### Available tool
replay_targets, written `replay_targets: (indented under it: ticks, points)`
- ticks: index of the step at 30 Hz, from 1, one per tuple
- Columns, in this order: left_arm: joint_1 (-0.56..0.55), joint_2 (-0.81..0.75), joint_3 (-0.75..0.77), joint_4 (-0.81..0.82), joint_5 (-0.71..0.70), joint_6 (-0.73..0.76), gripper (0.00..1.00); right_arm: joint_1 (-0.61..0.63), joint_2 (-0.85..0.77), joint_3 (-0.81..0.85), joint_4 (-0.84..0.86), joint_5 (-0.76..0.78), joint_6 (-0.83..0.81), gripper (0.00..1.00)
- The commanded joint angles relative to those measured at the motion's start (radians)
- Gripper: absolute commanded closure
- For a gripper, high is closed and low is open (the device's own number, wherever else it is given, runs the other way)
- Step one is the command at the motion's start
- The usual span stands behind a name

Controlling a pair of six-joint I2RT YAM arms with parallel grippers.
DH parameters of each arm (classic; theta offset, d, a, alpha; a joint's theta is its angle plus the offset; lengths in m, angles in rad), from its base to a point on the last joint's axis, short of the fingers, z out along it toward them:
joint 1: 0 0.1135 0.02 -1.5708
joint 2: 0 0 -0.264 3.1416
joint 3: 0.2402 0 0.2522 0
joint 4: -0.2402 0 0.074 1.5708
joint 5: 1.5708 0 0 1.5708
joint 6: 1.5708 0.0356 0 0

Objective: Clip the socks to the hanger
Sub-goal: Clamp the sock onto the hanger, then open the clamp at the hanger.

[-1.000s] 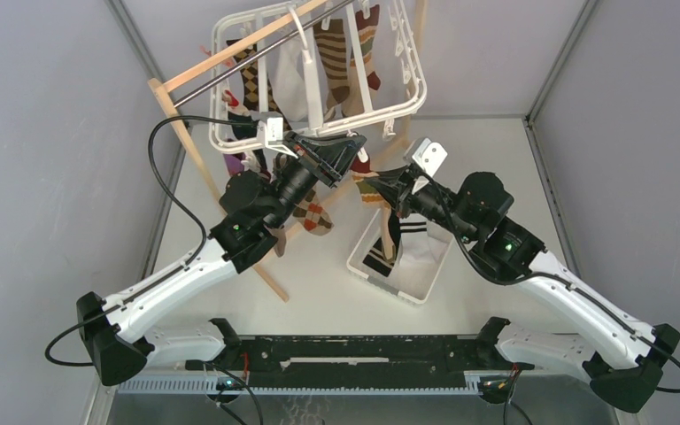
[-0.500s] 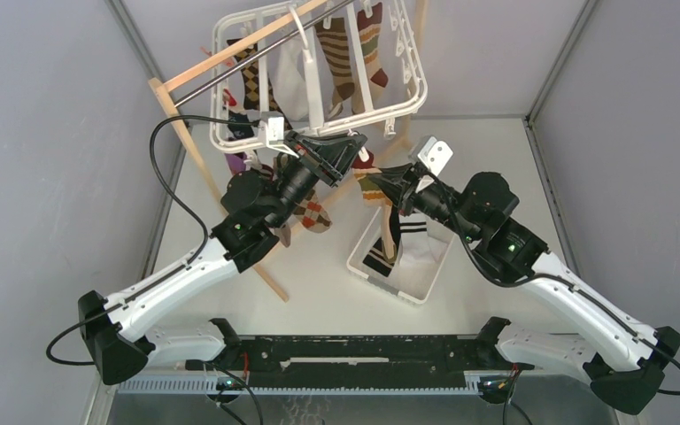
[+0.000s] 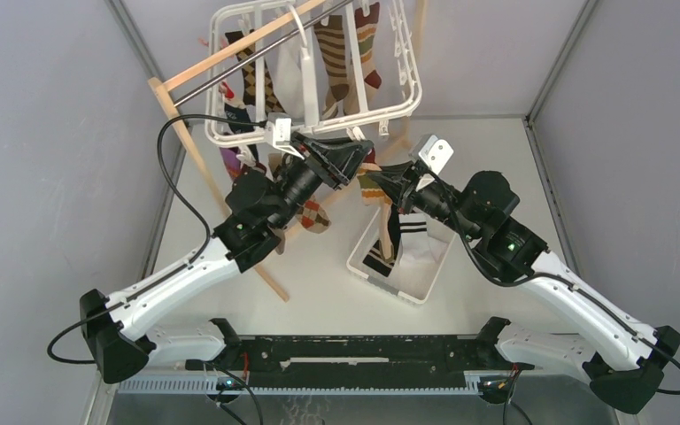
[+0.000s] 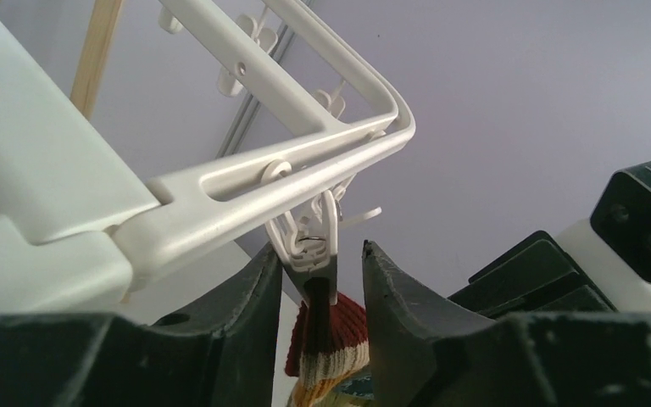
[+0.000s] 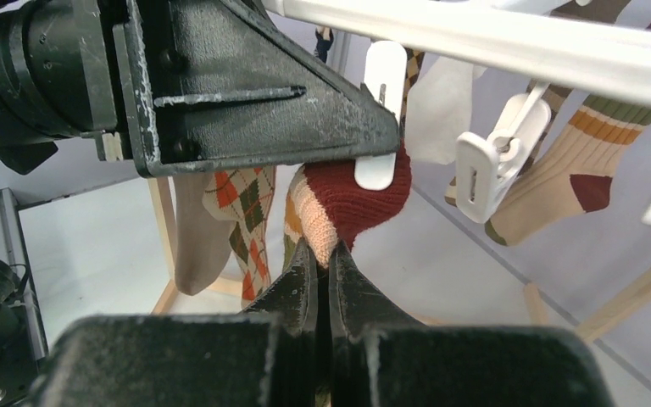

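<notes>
The white hanger [image 3: 319, 124] hangs from the stand's rod with several socks clipped on. My left gripper [image 3: 363, 158] is open at the hanger's near edge, its fingers on either side of a white clip [image 4: 314, 250]. In the left wrist view the clip's lower end sits on the dark red cuff of the striped sock [image 4: 339, 331]. My right gripper [image 5: 322, 246] is shut on that sock's tan and red cuff [image 5: 352, 199] just below the clip [image 5: 381, 110]. The sock hangs down from the right gripper [image 3: 388, 186] towards the basket.
A wooden stand [image 3: 204, 177] with a metal rod holds the hanger. A white slotted basket [image 3: 425, 283] with black-and-white socks sits below the right gripper. An argyle sock [image 5: 242, 212] and a striped sock [image 5: 559, 178] hang close by. A free clip [image 5: 492, 165] hangs to the right.
My left gripper has opened at the hanger's near edge. The right gripper has stayed in place with the sock.
</notes>
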Motion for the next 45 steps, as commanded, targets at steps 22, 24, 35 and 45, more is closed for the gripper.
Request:
replay_targets:
  ticks: [22, 24, 35, 45]
  points:
    - [-0.002, -0.089, -0.084, -0.066, -0.280, 0.171, 0.21, -0.089, -0.078, -0.104, 0.100, 0.237, 0.069, 0.30]
    - [-0.002, -0.093, -0.084, -0.068, -0.281, 0.174, 0.21, -0.084, -0.065, -0.122, 0.137, 0.270, 0.060, 0.31]
    - [-0.002, -0.089, -0.083, -0.064, -0.280, 0.183, 0.22, 0.103, 0.027, -0.151, 0.394, 0.464, -0.072, 0.32]
    - [-0.002, -0.072, -0.079, -0.058, -0.284, 0.190, 0.22, 0.185, 0.039, -0.151, 0.484, 0.511, -0.139, 0.35]
